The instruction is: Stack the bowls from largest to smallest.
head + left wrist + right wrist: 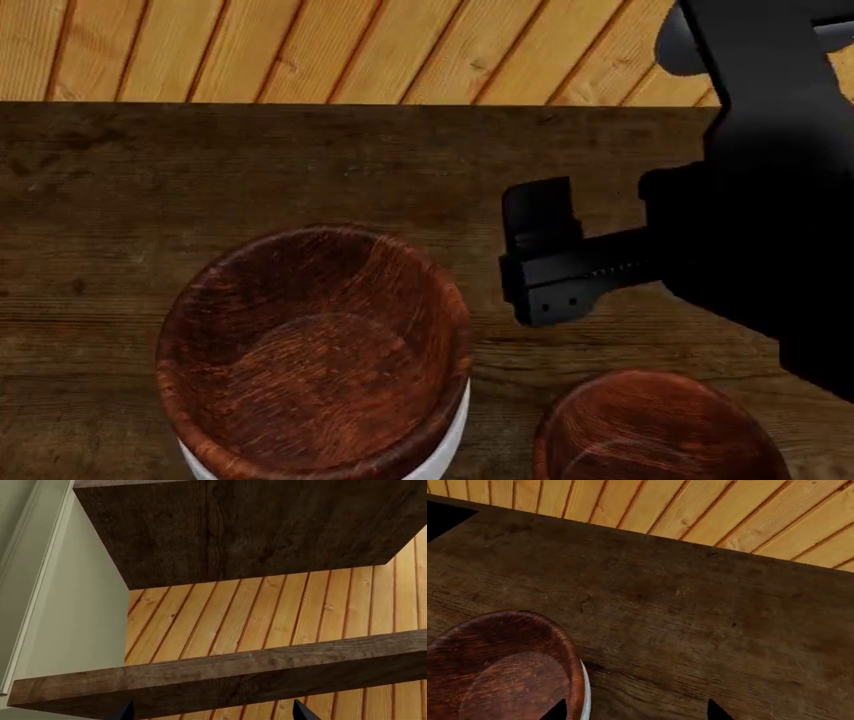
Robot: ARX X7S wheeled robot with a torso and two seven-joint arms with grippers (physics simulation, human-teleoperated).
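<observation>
In the head view the larger reddish-brown wood-grain bowl [314, 345] sits nested inside the white bowl [451, 438], of which only a strip of rim shows. The smaller wood-grain bowl [661, 430] stands apart on the table at the lower right. My right gripper [538, 255] hovers just right of the nested pair, open and empty. In the right wrist view the right gripper [635, 712] has its tips wide apart over bare table, with the wood bowl [500, 670] and the white rim [586, 690] beside one tip. My left gripper [213, 712] is open and empty, with no bowl in its view.
The dark wooden table [267, 160] ends at a far edge, with an orange plank wall [334, 50] beyond. The left wrist view shows a dark wood plank edge [233, 675], a dark wood block [253, 530], a plank wall [267, 610] and a pale green wall [67, 605].
</observation>
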